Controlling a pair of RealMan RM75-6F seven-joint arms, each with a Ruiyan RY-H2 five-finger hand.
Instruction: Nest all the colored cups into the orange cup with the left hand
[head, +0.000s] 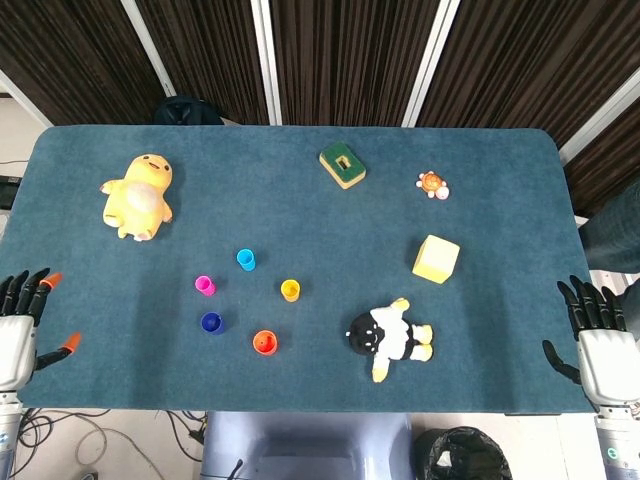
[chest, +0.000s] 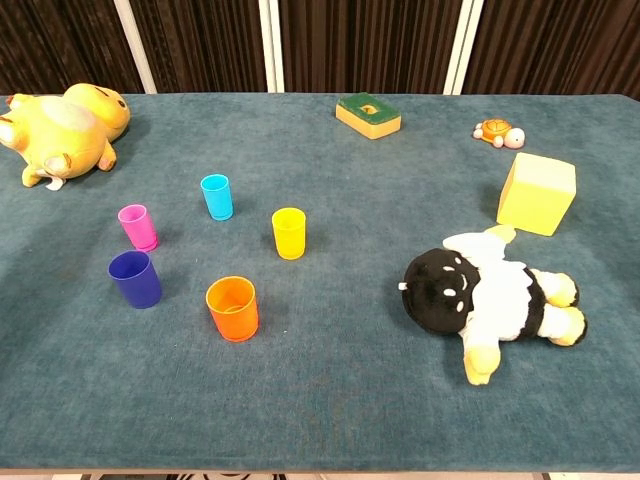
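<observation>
Both hands — left hand (head: 18, 335), right hand (head: 600, 352) — seemingly splayed, table-edge.

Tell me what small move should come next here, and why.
Probably bring the left hand in over the table toward the dark blue cup, the largest after the orange cup and the closest to that side. All five cups stand apart and upright, none nested yet, and the left hand sits at the table's edge with fingers spread, holding nothing.

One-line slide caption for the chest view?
Five separate upright cups, orange cup nearest, sit unnested on the blue table.
</observation>
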